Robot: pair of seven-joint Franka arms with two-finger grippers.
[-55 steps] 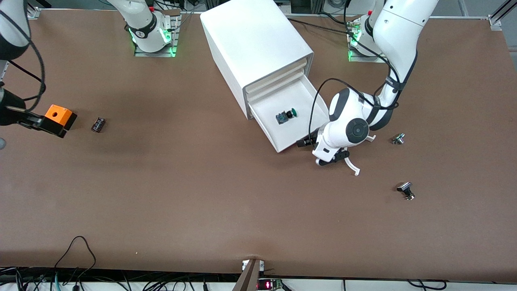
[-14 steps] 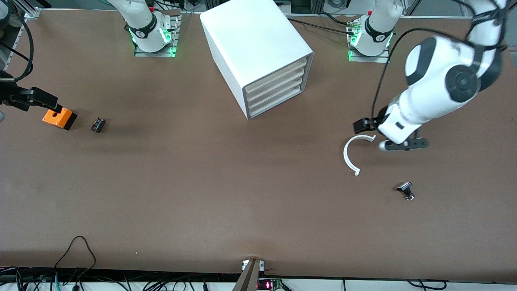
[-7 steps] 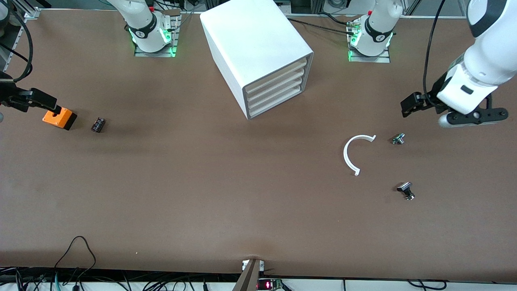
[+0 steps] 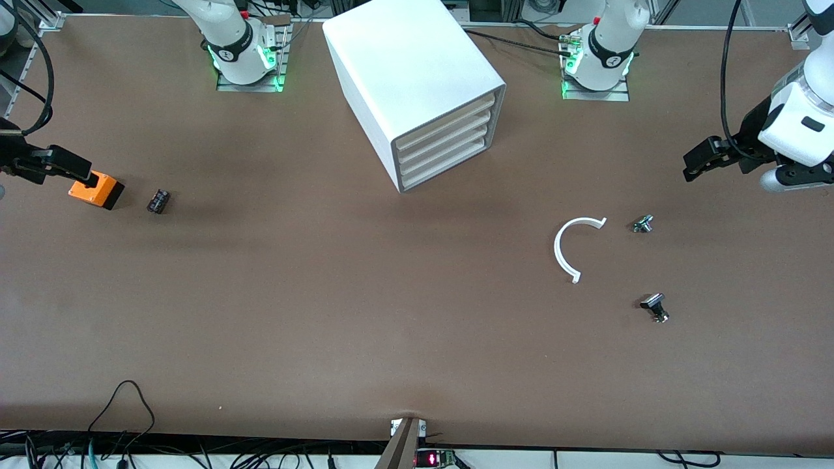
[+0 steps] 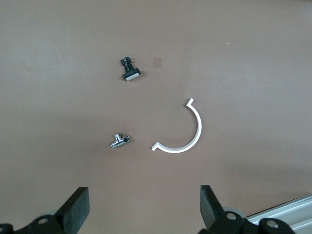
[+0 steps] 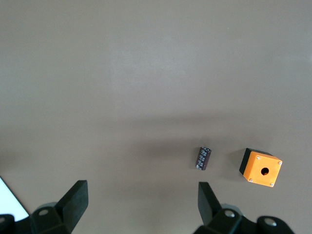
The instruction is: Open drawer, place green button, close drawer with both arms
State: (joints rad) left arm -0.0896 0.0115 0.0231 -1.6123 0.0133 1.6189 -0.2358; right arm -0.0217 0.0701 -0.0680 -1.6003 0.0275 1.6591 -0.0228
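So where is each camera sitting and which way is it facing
Front view: high across the table, facing both arms' bases, the cabinet between them.
Left wrist view: looks down past its open jaws at the white arc, also in the front view.
Right wrist view: down past its open jaws at the orange box.

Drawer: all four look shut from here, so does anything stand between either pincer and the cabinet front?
Nothing visible does. The table is bare between the open left pincer and the cabinet; the ring lies nearer the camera. The right pincer, open, is over the orange box.
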